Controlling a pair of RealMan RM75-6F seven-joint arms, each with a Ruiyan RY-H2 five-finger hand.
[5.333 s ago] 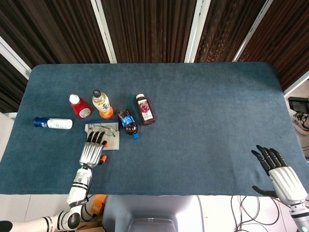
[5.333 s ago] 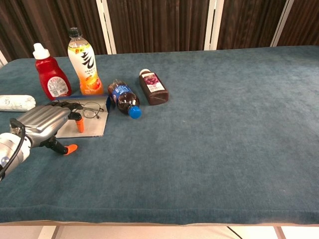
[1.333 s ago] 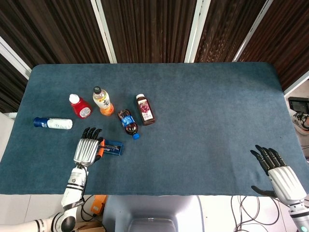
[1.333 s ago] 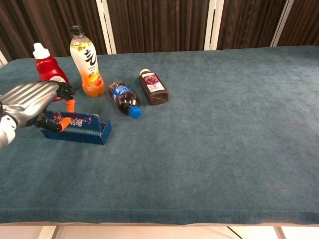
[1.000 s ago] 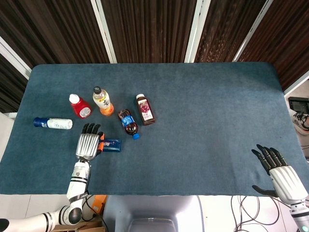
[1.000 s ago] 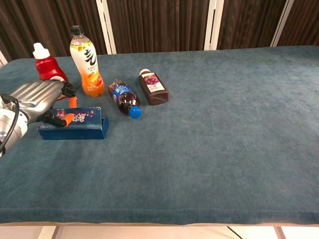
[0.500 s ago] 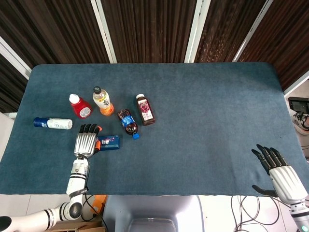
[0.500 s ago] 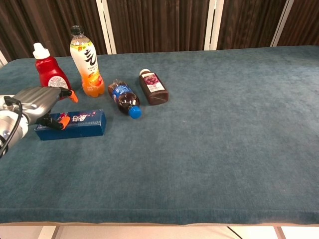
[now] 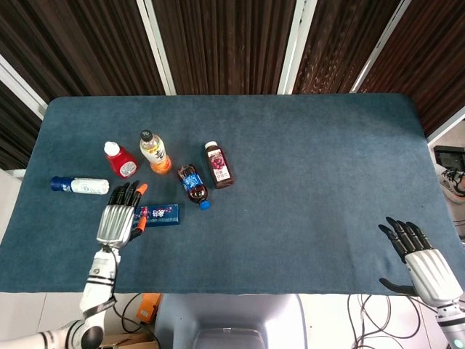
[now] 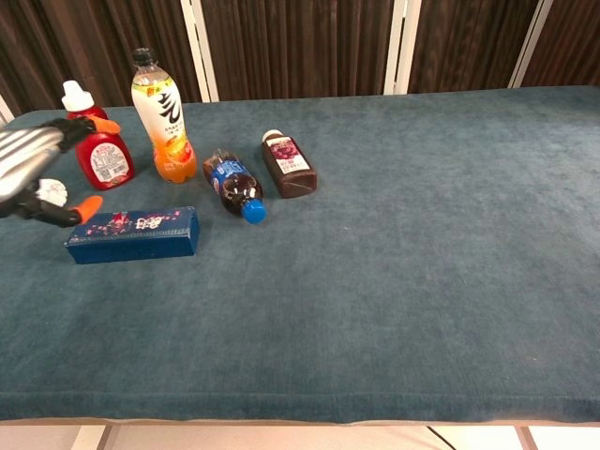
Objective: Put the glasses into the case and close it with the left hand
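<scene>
Left hand (image 10: 33, 173): lifted off the case since a moment ago, fingers spread, holding nothing.
Case (image 10: 132, 234): lid now down, lying flat on the counter (image 10: 394, 244), just beside that hand.
Glasses: out of sight, presumably inside, so the job looks done.
Right hand (image 9: 425, 265): far right, fingers apart, empty.

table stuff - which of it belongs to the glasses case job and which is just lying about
Job: closed blue case; left hand, open beside it.

Lying about: red sauce bottle, orange drink bottle, cola bottle, dark juice bottle, white bottle.
</scene>
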